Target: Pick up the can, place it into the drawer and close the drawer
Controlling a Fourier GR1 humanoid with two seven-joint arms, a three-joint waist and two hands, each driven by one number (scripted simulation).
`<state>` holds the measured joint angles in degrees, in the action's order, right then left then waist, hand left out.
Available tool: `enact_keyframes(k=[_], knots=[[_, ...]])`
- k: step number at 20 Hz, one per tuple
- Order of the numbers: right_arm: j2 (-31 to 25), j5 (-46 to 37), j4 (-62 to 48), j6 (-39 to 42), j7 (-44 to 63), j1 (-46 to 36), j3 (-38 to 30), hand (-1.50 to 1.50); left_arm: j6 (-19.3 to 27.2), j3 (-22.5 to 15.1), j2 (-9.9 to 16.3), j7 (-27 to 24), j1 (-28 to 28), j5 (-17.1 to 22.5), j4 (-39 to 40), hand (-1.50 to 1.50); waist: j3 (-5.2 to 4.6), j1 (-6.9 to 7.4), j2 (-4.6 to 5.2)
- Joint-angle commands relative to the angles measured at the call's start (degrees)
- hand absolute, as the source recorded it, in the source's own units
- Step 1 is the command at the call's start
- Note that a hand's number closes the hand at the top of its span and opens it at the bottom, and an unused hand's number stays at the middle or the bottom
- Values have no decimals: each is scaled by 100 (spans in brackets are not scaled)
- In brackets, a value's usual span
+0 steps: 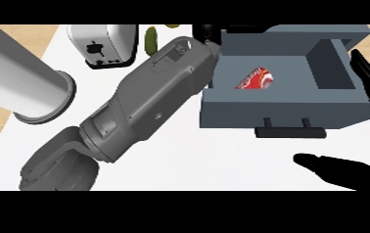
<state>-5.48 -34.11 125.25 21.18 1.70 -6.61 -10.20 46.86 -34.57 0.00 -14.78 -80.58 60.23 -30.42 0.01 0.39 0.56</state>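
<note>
A red can (256, 78) lies on its side inside the open grey-blue drawer (239, 110), near its front wall. The drawer's black handle (291, 129) faces me. My left forearm runs diagonally from the lower left up to the drawer's far left corner. Only a black bit of my left hand (205, 32) shows past the wrist there, apart from the can. My right hand (334, 171) is low at the right, in front of the drawer, with straight fingers pointing left and nothing in them.
A white toaster (101, 43) stands at the back left, with a green vegetable (151, 38) beside it. A big grey cylinder (33, 85) stands at the left edge. A black shape (358, 65) shows at the drawer's right side.
</note>
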Motion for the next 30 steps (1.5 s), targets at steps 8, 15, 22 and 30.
enact_keyframes(k=[8, 15, 22, 30], knots=[[-193, -2180, -2617, -1346, -850, -1049, 1147, -150, 94, -15, 440, 484, 282, -343, -534, -150, 1, 123, -35], [-370, -3004, -4496, -1781, -756, -2404, 1239, -150, -90, 62, 1056, 944, 283, -489, -736, -150, 1, 162, -20], [-76, -3412, -6542, -3217, -935, -2783, 988, -150, 126, -17, 1451, 1210, 873, -744, -1631, -150, 4, 225, -36], [-93, -3924, -8190, -4515, -920, -3438, 760, -150, 41, 50, 2048, 1479, 1386, -956, -2370, -150, 5, 259, -16]])
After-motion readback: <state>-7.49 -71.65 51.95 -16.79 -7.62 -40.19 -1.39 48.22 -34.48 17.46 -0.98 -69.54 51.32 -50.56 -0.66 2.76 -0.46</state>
